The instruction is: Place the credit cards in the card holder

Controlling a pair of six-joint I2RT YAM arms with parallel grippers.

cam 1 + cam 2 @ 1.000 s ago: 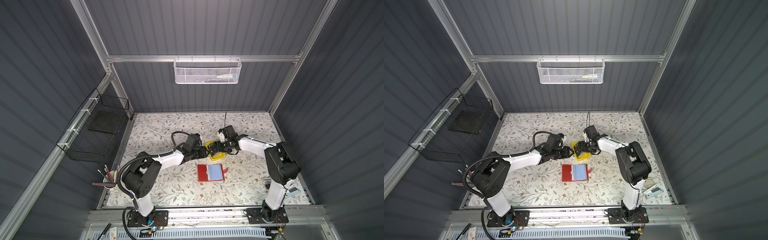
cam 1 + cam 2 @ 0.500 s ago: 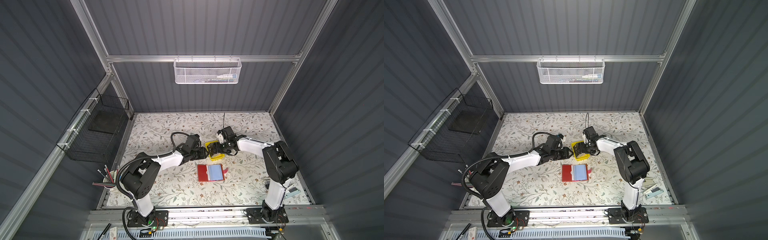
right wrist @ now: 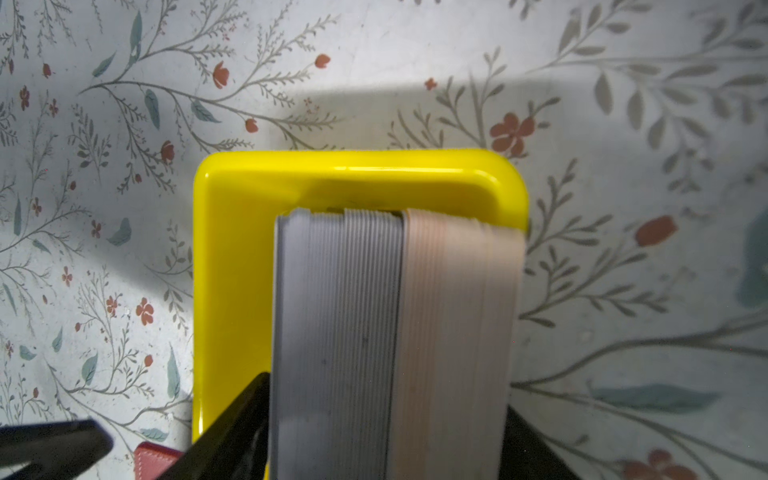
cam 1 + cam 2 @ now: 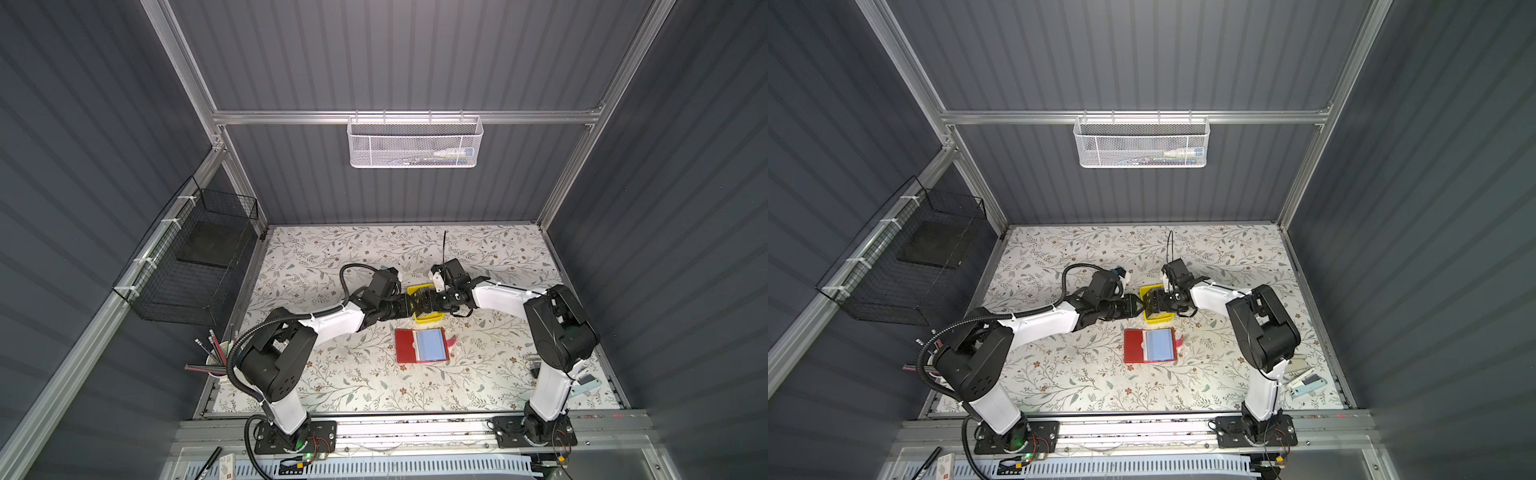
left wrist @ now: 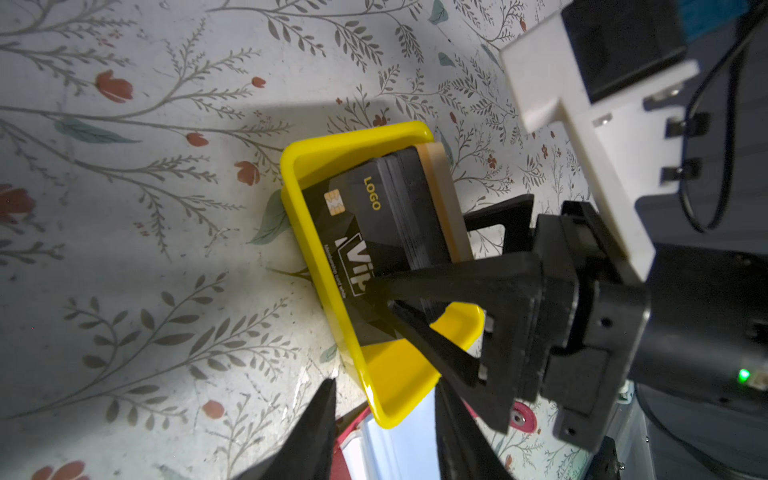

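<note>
The credit cards (image 3: 395, 311) stand on edge as a grey and tan stack in a small yellow tray (image 4: 427, 319) at mid-table. A black "VIP" card (image 5: 357, 232) faces the stack's front. My right gripper (image 3: 386, 415) is shut on this stack, one finger on each side. My left gripper (image 5: 384, 382) is part open and empty, just beside the tray. In both top views the two grippers meet at the tray, left gripper (image 4: 409, 306) and right gripper (image 4: 1154, 306). The red card holder (image 4: 405, 347) lies open just in front, a light blue card (image 4: 430, 345) in its right pocket.
A cup of pencils (image 4: 218, 359) stands at the front left. A black wire basket (image 4: 199, 257) hangs on the left wall and a white mesh basket (image 4: 413, 143) on the back wall. Small desk items (image 4: 1306, 382) lie by the right arm's base.
My right gripper's jaws have narrowed a little onto the card stack and the right arm has shifted slightly. The left arm and the card holder have not moved.
</note>
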